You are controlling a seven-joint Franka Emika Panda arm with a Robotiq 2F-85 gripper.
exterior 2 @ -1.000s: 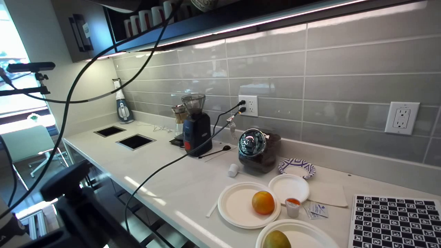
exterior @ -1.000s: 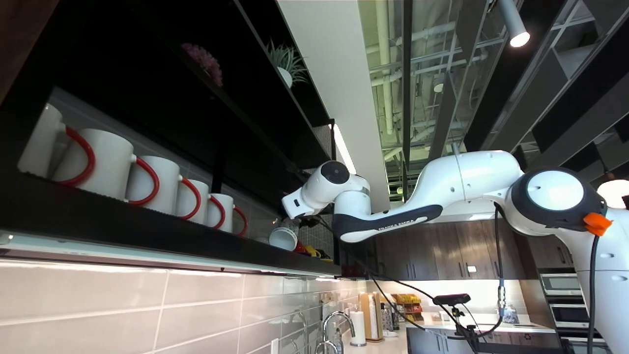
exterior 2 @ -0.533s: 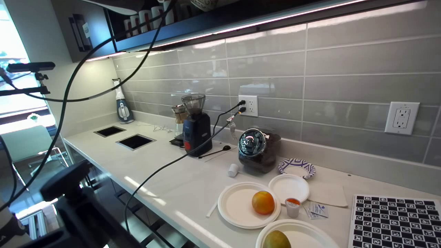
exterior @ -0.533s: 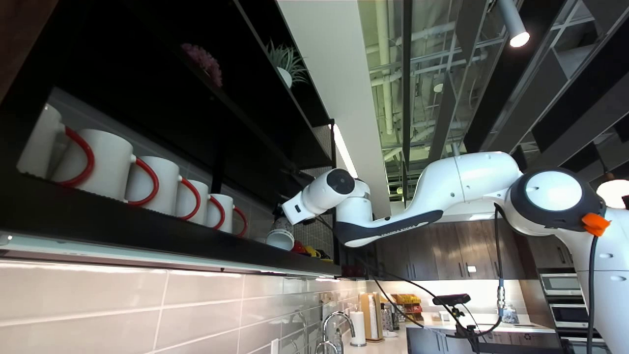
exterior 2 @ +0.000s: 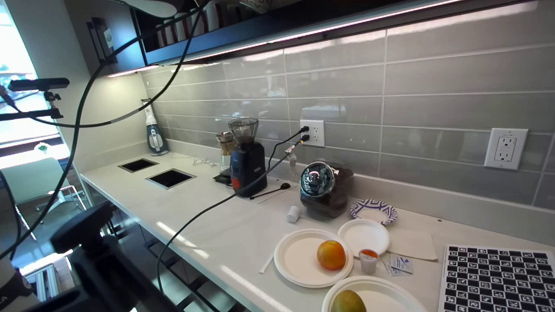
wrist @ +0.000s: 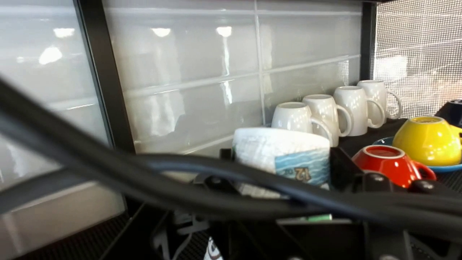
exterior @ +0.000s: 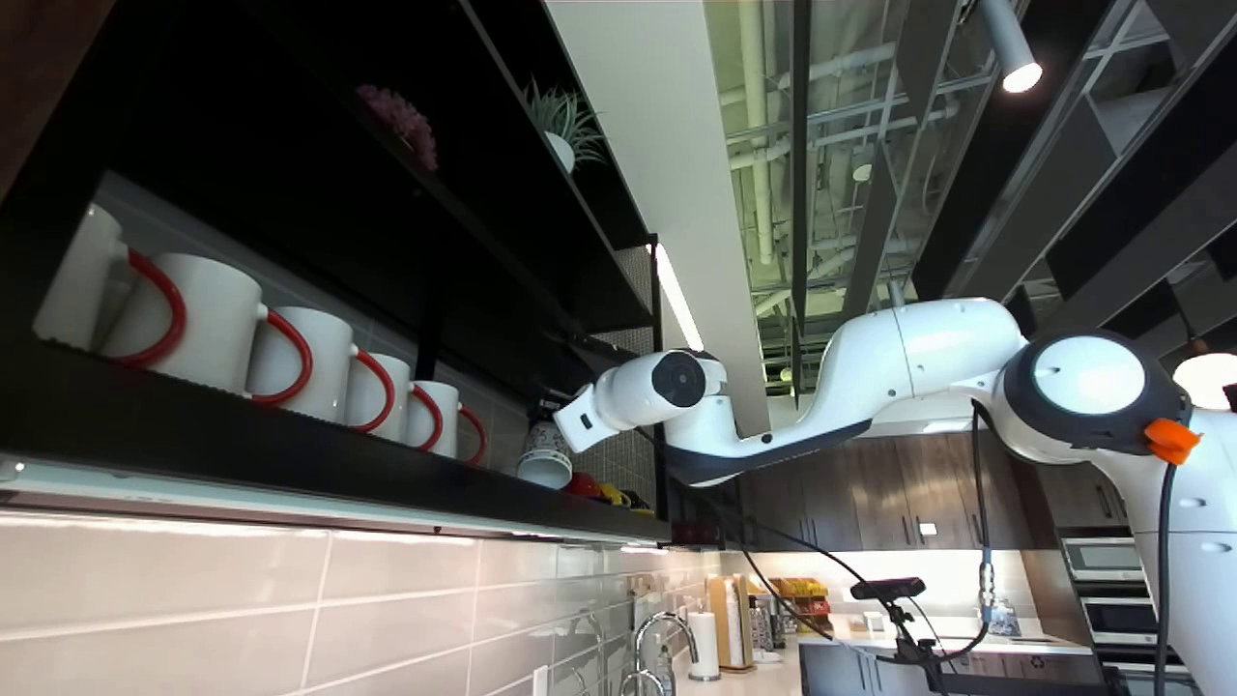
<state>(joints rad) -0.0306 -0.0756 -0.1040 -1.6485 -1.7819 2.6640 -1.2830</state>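
A pale paper cup with a blue patch and an upside-down "12" [wrist: 260,148] sits between the two dark fingers of my gripper [wrist: 283,160] in the wrist view. The fingers touch it on both sides, so the gripper is shut on it. In an exterior view the gripper [exterior: 546,410] holds the cup [exterior: 544,469] just above the black shelf [exterior: 387,476], slightly tilted, pale round end down. I cannot tell whether it touches the shelf. The cup also shows at the top of an exterior view [exterior 2: 260,4]. Black cables [wrist: 202,196] hide part of the gripper and cup.
Upturned white mugs [wrist: 292,116], a red cup [wrist: 388,164] and a yellow cup [wrist: 426,142] stand right of the held cup. Red-handled mugs [exterior: 217,319] line the shelf. A black post [wrist: 101,72] stands left. Another shelf is above. Plates [exterior 2: 303,260] lie on the counter below.
The wrist has turned and the held cup has swung from a strong tilt to nearly upright, shifting slightly left in an exterior view. The hanging cable has shifted too. The shelf items have not moved.
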